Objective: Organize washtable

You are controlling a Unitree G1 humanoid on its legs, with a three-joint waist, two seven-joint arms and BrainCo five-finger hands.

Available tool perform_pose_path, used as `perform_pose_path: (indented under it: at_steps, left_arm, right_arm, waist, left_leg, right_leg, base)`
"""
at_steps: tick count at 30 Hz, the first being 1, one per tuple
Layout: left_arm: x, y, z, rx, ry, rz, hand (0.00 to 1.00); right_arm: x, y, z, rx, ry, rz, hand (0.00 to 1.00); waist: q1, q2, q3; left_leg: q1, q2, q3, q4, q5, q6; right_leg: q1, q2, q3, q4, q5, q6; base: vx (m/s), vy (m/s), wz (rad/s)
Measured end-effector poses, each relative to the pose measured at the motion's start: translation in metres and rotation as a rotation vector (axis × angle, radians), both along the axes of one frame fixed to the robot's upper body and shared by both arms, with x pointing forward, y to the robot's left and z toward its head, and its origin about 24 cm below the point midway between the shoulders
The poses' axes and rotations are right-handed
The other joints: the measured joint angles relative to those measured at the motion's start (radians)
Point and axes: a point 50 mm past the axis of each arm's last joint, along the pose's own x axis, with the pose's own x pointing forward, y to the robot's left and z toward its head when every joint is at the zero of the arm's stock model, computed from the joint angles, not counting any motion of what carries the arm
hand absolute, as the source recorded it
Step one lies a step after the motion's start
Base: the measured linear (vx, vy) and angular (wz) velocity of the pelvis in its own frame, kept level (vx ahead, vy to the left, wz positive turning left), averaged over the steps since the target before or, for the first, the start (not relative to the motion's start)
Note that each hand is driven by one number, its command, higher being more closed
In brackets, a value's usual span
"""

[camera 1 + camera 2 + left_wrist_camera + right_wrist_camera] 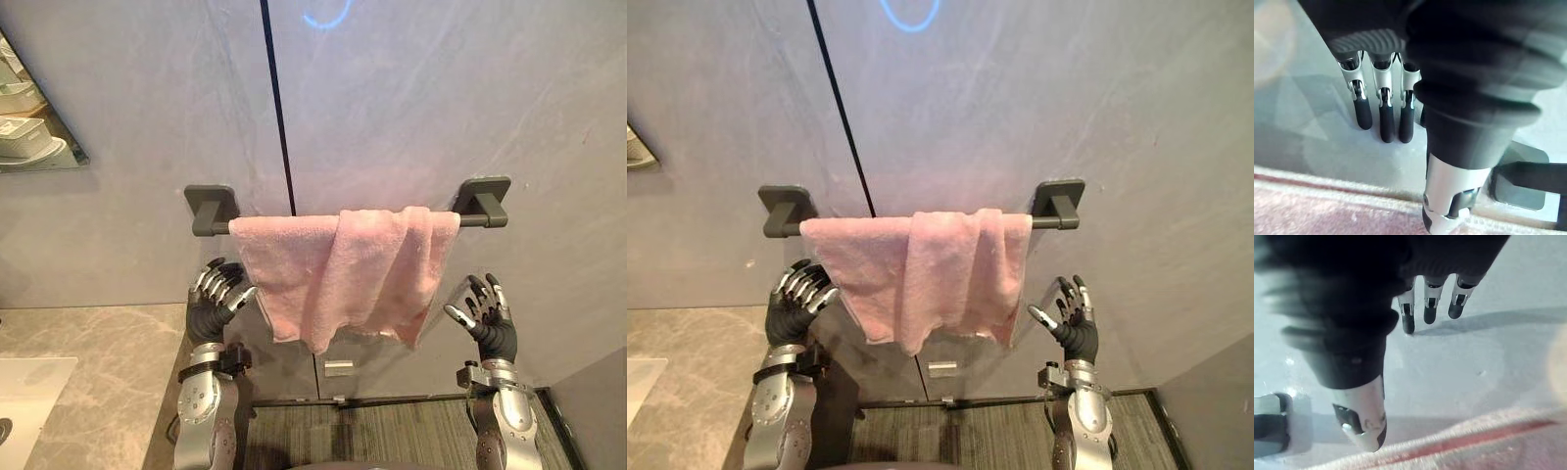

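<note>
Two hands are raised, one on each side of the pink towel. My left hand has its fingers loosely spread and holds nothing; the towel's hanging edge is just beside its fingertips, on the side toward my right hand. My right hand is spread wide and empty, with the towel's other edge near its thumb but apart from it. The towel hangs over the dark towel bar above both hands, bunched, with one fold overlapping.

Judgement: the step is straightening it. I should pinch each lower corner, draw the corners outward evenly and avoid dragging cloth off the bar.

Writing: none legible on the towel, bar or wall.
</note>
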Motion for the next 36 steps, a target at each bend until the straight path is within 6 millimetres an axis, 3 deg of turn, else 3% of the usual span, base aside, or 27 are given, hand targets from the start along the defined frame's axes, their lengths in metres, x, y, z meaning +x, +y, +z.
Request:
perform_pose_path:
  at_steps: [7, 17, 22, 36]
  left_arm:
    - [-0.013, 0.009, 0.000, -0.012, 0.004, 0.063, 0.00]
    - [-0.036, 0.013, -0.025, -0.014, 0.138, 0.069, 0.00]
    - [-0.043, 0.009, -0.052, -0.026, 0.260, 0.026, 0.00]
    - [-0.073, -0.012, -0.131, 0.101, 0.680, -0.145, 0.00]
  right_arm:
    - [-0.012, -0.008, 0.001, -0.005, -0.001, -0.062, 0.00]
    - [-0.042, -0.007, -0.019, -0.036, 0.144, -0.060, 0.00]
    - [-0.052, 0.004, -0.033, -0.059, 0.241, -0.003, 0.00]
    - [-0.083, 0.032, -0.110, -0.084, 0.644, 0.214, 0.00]
  waist:
    - [0.001, 0.002, 0.001]
    - [0.006, 0.003, 0.000]
    - [0.006, -0.001, -0.002]
    - [0.010, -0.013, -0.019]
  left_leg:
    - [0.004, 0.002, 0.009, 0.000, -0.003, 0.000]
    - [0.008, 0.009, 0.033, 0.000, -0.007, -0.001]
    - [0.013, 0.009, 0.044, 0.000, -0.015, 0.001]
    - [0.021, 0.002, 0.046, 0.000, -0.025, 0.001]
  right_leg:
    - [0.001, -0.001, 0.005, 0.001, 0.000, 0.000]
    - [0.000, -0.011, 0.006, 0.014, -0.007, 0.005]
    - [-0.001, -0.014, 0.006, 0.017, -0.011, 0.008]
    - [0.001, -0.021, 0.007, 0.033, -0.030, 0.012]
  base:
    - [-0.01, -0.007, -0.02]
    - [0.00, -0.002, 0.00]
    - [-0.02, -0.010, -0.04]
    - [0.01, -0.004, 0.00]
